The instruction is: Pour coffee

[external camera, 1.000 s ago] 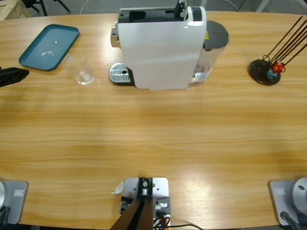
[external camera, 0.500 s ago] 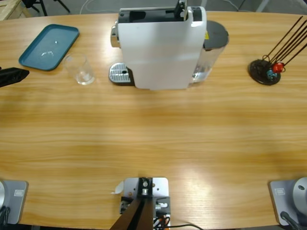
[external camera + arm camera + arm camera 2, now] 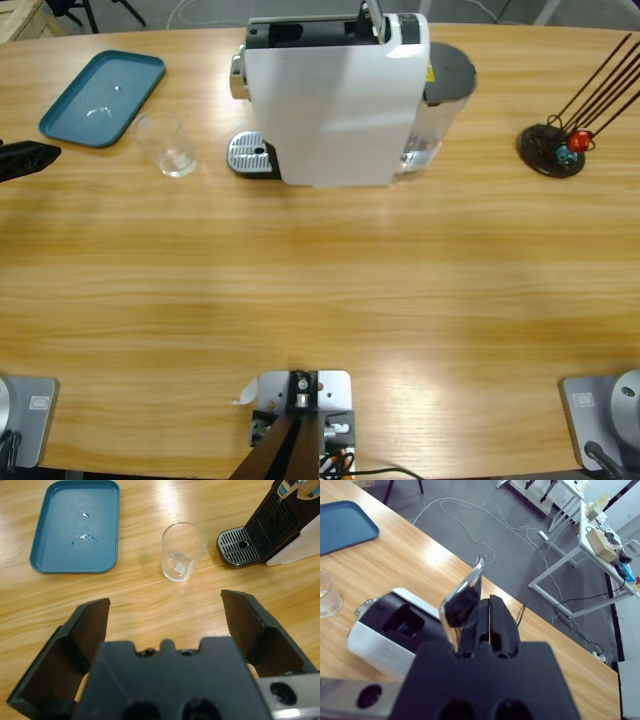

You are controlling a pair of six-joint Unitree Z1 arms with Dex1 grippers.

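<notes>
A clear tumbler (image 3: 172, 146) (image 3: 184, 551) stands upright between the teal tray (image 3: 100, 97) (image 3: 75, 527) and the white coffee machine (image 3: 335, 100). A shallow bit of clear liquid (image 3: 181, 565) lies at its bottom. My left gripper (image 3: 165, 602) (image 3: 25, 158) hovers open at the table's left edge, facing the tumbler from a distance. My right gripper (image 3: 490, 607) is shut above the machine (image 3: 395, 640), its left jaw against the raised chrome lever (image 3: 462, 592) (image 3: 370, 15); nothing sits between the jaws.
The machine's drip grate (image 3: 250, 155) (image 3: 240, 547) sits just right of the tumbler. The tray holds a few water drops. A black stand with thin sticks (image 3: 552, 150) is at the far right. Bare wood fills the table's near half.
The lever on top of the machine has shifted slightly to the left. The tumbler and the left gripper have not moved.
</notes>
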